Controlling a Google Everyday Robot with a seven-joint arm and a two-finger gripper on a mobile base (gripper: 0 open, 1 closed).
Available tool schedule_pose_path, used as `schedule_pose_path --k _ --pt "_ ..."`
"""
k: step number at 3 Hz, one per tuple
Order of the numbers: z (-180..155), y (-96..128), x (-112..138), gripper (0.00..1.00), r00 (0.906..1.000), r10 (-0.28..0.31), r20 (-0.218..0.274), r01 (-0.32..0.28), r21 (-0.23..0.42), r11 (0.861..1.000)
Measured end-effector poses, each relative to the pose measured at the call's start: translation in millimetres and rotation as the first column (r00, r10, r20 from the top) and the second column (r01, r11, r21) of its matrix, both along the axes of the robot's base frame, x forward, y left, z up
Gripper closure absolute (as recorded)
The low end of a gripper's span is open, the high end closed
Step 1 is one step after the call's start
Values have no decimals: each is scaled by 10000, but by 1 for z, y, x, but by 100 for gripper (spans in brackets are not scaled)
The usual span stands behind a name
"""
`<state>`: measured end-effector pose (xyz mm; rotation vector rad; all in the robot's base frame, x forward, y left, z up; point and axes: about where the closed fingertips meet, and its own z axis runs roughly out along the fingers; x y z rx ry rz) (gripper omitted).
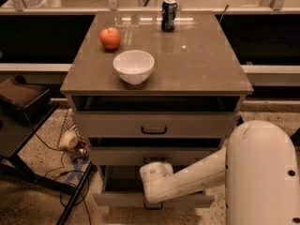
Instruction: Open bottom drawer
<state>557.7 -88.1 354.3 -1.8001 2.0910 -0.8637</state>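
Note:
The bottom drawer (117, 199) is the lowest of the three pale grey drawers. It stands pulled out toward me, with its shallow tray (123, 184) showing behind the slim front. A small black handle (153, 206) shows at the middle of that front. My white arm (197, 175) reaches in from the right. My gripper (154, 197) sits at the arm's end, under the rounded wrist (157, 172), over the drawer front and just above the handle.
On the cabinet top (197, 64) are a red apple (110, 37), a white bowl (134, 66) and a dark can (169, 14). The top drawer front (154, 124) and the middle one (117, 156) sit above. A black stand (23, 107), cables and a small pale object (68, 139) lie left. My white body (262, 172) fills the lower right.

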Motion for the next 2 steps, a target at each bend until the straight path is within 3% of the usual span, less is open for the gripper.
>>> schedule_pose_path --k 1,2 --pt "7 -4 19 100 9990 -355 266 353 89 9993" --pt "4 -4 15 100 9995 -283 137 282 64 9996"
